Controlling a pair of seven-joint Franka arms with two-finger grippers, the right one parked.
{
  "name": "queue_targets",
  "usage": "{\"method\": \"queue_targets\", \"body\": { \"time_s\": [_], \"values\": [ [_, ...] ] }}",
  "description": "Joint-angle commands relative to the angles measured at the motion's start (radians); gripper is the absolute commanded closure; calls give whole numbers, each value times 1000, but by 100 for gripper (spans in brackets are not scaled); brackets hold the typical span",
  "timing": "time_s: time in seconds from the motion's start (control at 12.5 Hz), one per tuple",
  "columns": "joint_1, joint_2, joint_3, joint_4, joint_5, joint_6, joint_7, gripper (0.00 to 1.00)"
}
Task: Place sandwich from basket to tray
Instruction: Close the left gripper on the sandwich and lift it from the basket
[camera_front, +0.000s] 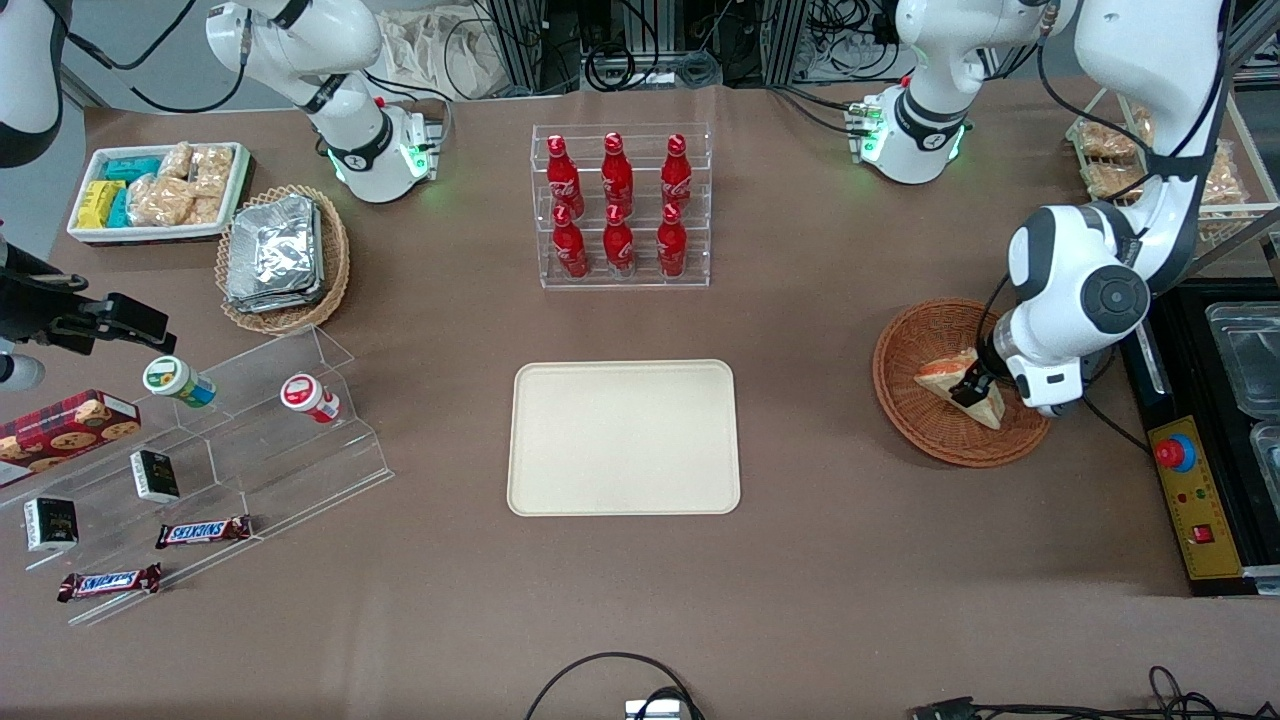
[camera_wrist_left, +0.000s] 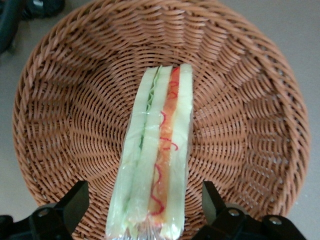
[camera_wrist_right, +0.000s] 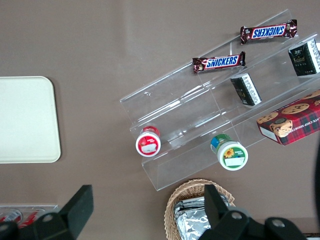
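Note:
The sandwich, a wrapped white-bread wedge with orange-red and green layers on its cut edge, lies in the round reddish-brown wicker basket at the working arm's end of the table. My gripper is above the basket, over the sandwich. It is open, one black finger on each side of the wedge with a gap between each finger and the wrap. The cream-beige tray lies flat at the table's middle, bare.
A clear rack of red bottles stands farther from the front camera than the tray. A black control box sits beside the basket at the table's edge. A clear stepped shelf with snacks and an oval basket of foil packs lie toward the parked arm's end.

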Motion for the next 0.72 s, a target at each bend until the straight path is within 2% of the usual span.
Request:
{"method": "queue_targets", "body": {
  "time_s": [0.0, 0.08, 0.16, 0.24, 0.32, 0.48, 0.64],
  "values": [
    [-3, 52, -4, -5, -8, 82, -64, 0],
    [-4, 56, -4, -1, -8, 84, -96, 0],
    [-3, 57, -4, 2, -6, 84, -122, 37],
    [2, 53, -4, 3, 1, 81, -119, 85],
    [0, 53, -3, 3, 5, 81, -117, 100],
    [0, 43, -4, 21, 5, 55, -117, 100],
    [0, 26, -7, 91, 5, -56, -101, 100]
  ]
}}
